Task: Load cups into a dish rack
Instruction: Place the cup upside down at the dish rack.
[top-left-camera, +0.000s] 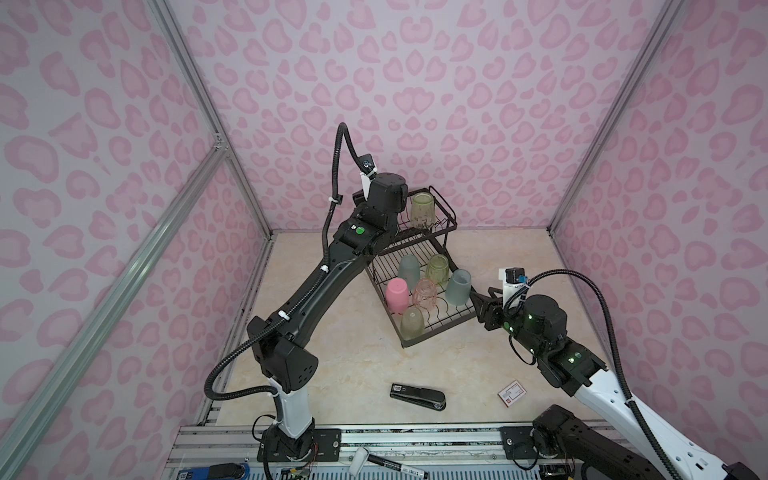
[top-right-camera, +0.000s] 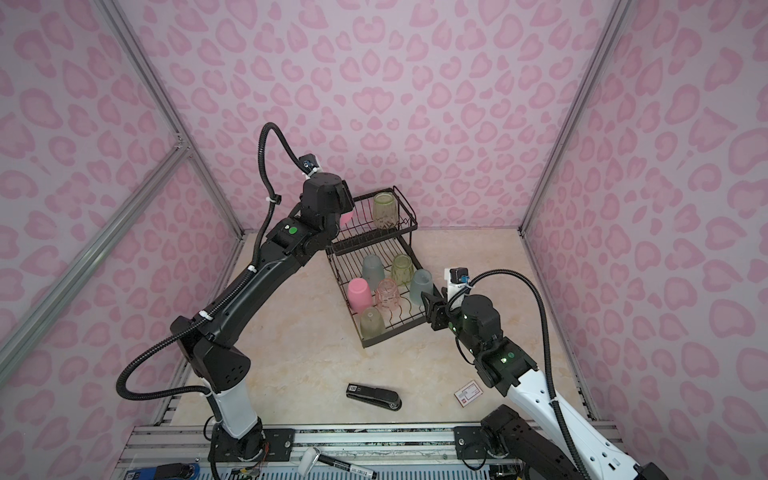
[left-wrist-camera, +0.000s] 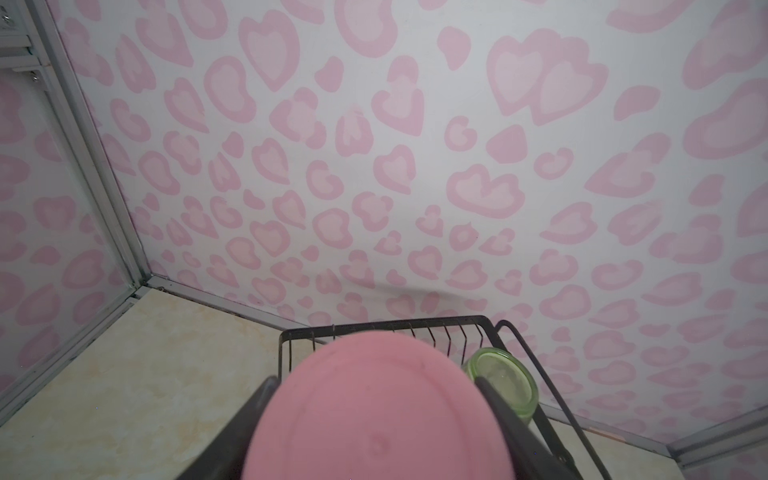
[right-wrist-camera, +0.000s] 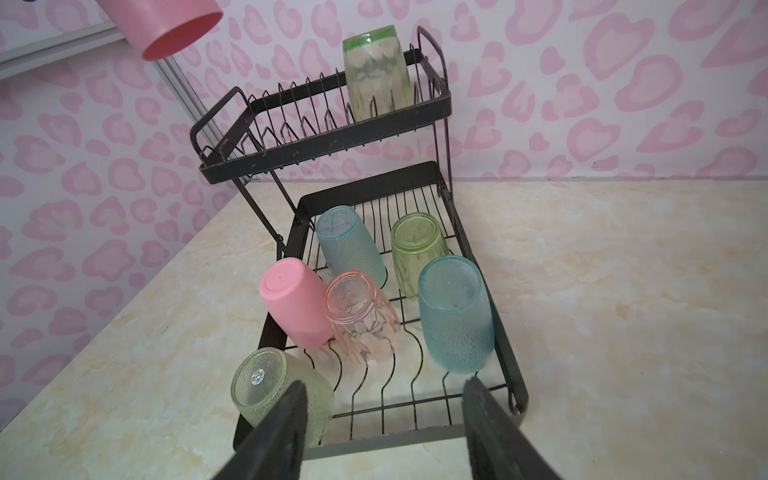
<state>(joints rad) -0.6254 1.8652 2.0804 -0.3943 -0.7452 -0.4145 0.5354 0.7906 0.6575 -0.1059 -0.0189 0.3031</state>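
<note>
Near the tabletop's front edge lie a stapler (top-left-camera: 417, 397) and, closer to the right edge, a small card (top-left-camera: 512, 392); neither belongs to the job. Beyond them the right gripper (right-wrist-camera: 386, 390) hovers just off the near end of the rack (right-wrist-camera: 324, 143). Its jaws are apart and hold nothing, and it is probably parked there to leave the other arm room. The rack's lower tray (right-wrist-camera: 374, 438) carries six cups (right-wrist-camera: 361, 320), all mouth-down as if to drain and leaning among the wavy wires. Toward the back edge, the raised basket (right-wrist-camera: 432, 104) has a green cup (right-wrist-camera: 376, 75) inverted at its right end. Above the basket's bare left end, the left gripper (left-wrist-camera: 376, 395) is clamped across the held pink cup (right-wrist-camera: 174, 25). That cup is tilted mouth-downward and not yet in the rack. No loose cups show on the tabletop, so this looks like the last one to load.
</note>
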